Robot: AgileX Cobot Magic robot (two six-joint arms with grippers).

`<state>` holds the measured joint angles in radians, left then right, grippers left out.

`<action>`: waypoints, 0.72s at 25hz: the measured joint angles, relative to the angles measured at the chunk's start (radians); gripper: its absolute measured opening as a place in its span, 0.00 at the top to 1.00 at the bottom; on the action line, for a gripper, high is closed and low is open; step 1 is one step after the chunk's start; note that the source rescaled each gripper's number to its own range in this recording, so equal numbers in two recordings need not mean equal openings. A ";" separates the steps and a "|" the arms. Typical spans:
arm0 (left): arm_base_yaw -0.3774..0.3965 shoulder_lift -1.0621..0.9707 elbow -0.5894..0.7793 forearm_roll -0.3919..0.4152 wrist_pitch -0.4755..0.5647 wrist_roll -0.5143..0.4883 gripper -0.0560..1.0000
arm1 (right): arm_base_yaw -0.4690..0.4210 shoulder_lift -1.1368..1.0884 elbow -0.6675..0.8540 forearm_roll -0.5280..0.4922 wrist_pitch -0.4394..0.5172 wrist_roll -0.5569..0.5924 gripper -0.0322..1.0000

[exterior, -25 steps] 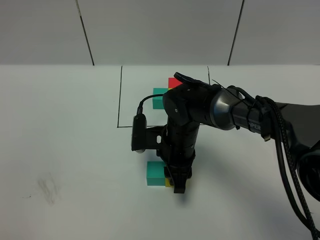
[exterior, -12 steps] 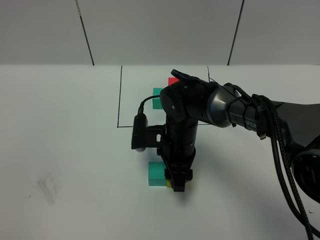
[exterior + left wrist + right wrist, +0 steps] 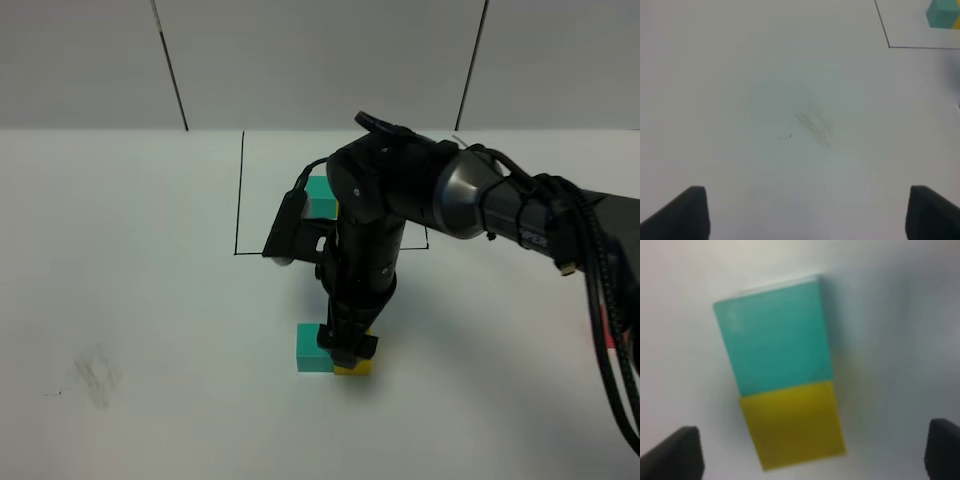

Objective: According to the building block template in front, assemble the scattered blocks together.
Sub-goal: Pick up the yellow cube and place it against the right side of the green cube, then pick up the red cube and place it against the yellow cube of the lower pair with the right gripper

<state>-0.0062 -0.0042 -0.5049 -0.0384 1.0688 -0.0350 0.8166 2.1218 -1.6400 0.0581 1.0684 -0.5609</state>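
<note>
Two of the scattered blocks, a teal cube (image 3: 311, 349) and a yellow cube (image 3: 357, 367), lie side by side and touching on the white table. My right gripper (image 3: 345, 350) hangs just above their joint. In the right wrist view the teal cube (image 3: 775, 335) and the yellow cube (image 3: 792, 422) lie between the wide-apart fingers (image 3: 672, 452), and the right gripper (image 3: 810, 447) is open and touches neither. Of the building block template only a teal cube, a sliver of the yellow cube and the black outline (image 3: 240, 190) show; the arm hides the rest. My left gripper (image 3: 807, 212) is open over bare table.
A faint grey smudge (image 3: 95, 375) marks the table at the front left, and the same smudge (image 3: 812, 125) lies ahead of the left gripper. The outline's corner (image 3: 888, 46) and the template's teal cube (image 3: 942, 12) show far off in the left wrist view.
My right gripper has opened, let go of the yellow cube beside the teal one, and risen slightly. The arm now covers more of the template. The left gripper has not moved.
</note>
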 joint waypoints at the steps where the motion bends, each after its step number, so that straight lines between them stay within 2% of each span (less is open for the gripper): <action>1: 0.000 0.000 0.000 0.000 0.000 0.000 0.05 | -0.006 -0.019 0.000 -0.001 0.008 0.044 0.15; 5: 0.000 0.000 0.000 0.000 0.000 0.000 0.05 | -0.044 -0.096 0.045 -0.032 0.014 0.204 0.15; 9: 0.000 0.000 0.000 0.000 0.000 0.000 0.05 | -0.088 -0.218 0.191 -0.047 -0.069 0.342 0.16; 14: 0.000 0.000 0.000 0.000 0.000 0.000 0.05 | -0.178 -0.364 0.385 -0.049 -0.193 0.609 0.16; 18: 0.000 0.000 0.000 0.000 0.000 0.000 0.05 | -0.242 -0.438 0.466 -0.136 -0.221 0.794 0.16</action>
<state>-0.0062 -0.0042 -0.5049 -0.0384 1.0688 -0.0350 0.5747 1.6839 -1.1744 -0.0777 0.8478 0.2328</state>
